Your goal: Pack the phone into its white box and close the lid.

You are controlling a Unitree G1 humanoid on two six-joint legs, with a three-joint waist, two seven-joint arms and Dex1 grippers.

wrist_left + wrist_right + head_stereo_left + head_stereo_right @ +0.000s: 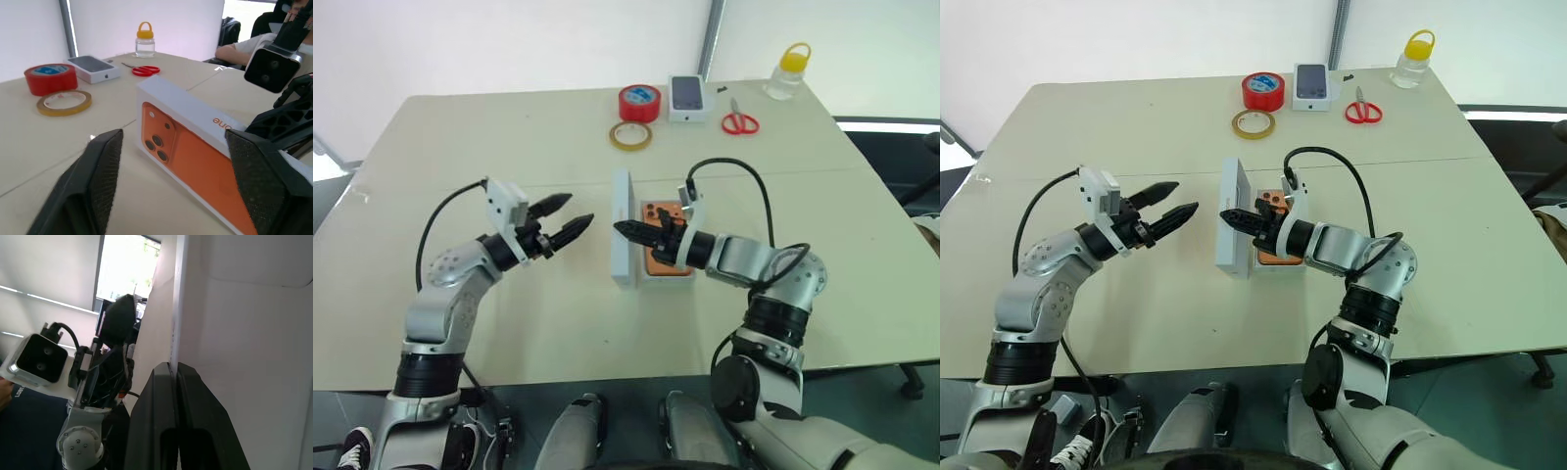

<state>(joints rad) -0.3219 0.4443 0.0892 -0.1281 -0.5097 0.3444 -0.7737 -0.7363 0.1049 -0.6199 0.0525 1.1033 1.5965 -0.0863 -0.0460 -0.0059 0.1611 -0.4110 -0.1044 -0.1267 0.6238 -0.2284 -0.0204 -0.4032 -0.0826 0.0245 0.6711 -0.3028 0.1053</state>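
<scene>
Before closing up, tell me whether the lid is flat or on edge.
On edge. The lid is held upright above the table by the right gripper, beside the white box, its orange printed top facing the left gripper.

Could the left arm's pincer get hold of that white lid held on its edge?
Probably yes: the left pincer is open, aimed at the lid, with bare table between them.

Beige table [509, 323] (tape rolls [639, 102], scissors [740, 122])
</scene>
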